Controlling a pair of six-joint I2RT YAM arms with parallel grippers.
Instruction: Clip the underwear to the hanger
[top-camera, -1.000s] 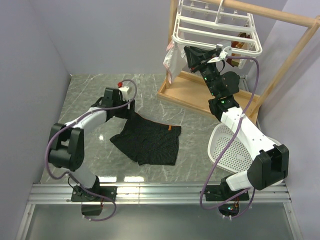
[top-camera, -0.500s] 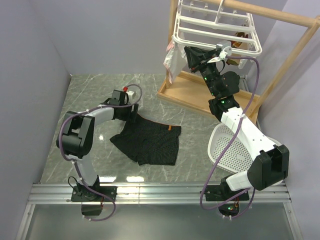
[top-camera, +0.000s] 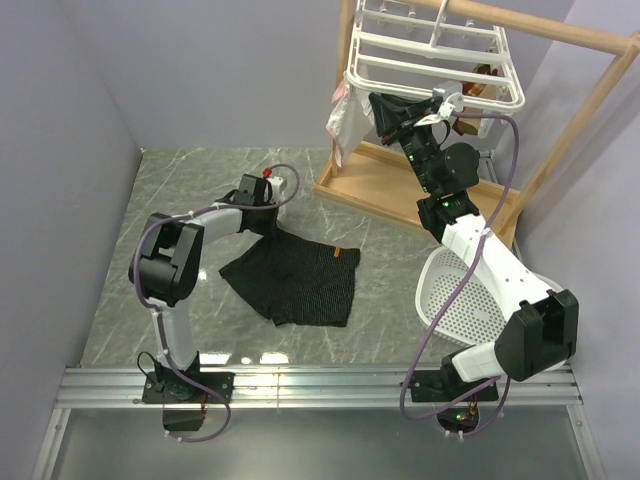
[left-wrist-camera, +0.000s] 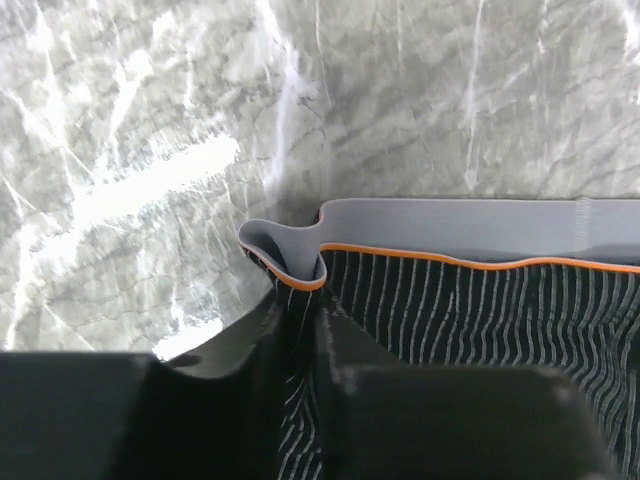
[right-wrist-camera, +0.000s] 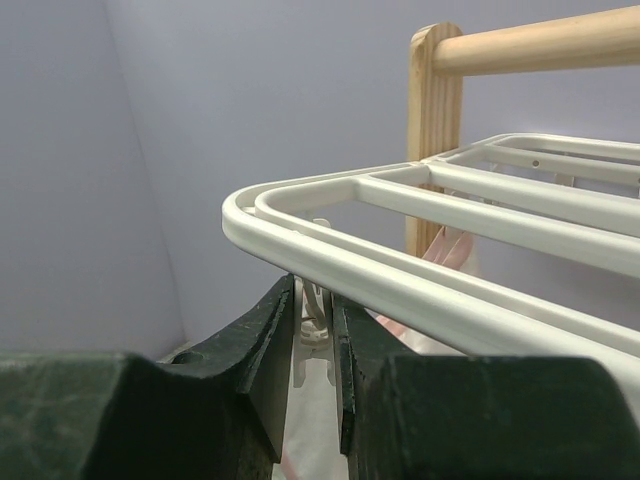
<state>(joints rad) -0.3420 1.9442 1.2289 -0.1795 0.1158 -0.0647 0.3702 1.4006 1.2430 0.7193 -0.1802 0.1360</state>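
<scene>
Pinched shut, the left pincer (top-camera: 270, 220) held the far-left corner of the underwear (top-camera: 298, 280). From its wrist view the grey waistband with the orange edge had buckled into a small loop right at the tips, and the striped cloth ran off to the right. The rest of the garment lay flat on the marble tabletop (top-camera: 180, 180), well apart from the hanger (top-camera: 432, 62), which hung from the wooden frame (top-camera: 590, 90) at the far right. Over the last second the left arm had swung its elbow in from the left and carried the pincer a little rightward. The corner of the cloth had barely shifted, though the briefs looked peaked at that corner rather than spread square. I took that to mean the grip had only just closed and the lift had not started. The right pincer (top-camera: 386, 108) had not moved. It stayed up under the hanger's front-left corner, closed on a small white clip (right-wrist-camera: 315, 312), seemingly squeezing it ready. What remained, by my reckoning, was the carry across to that clip. A one-corner hold on soft cloth might slip, or let the waistband twist on the way.
</scene>
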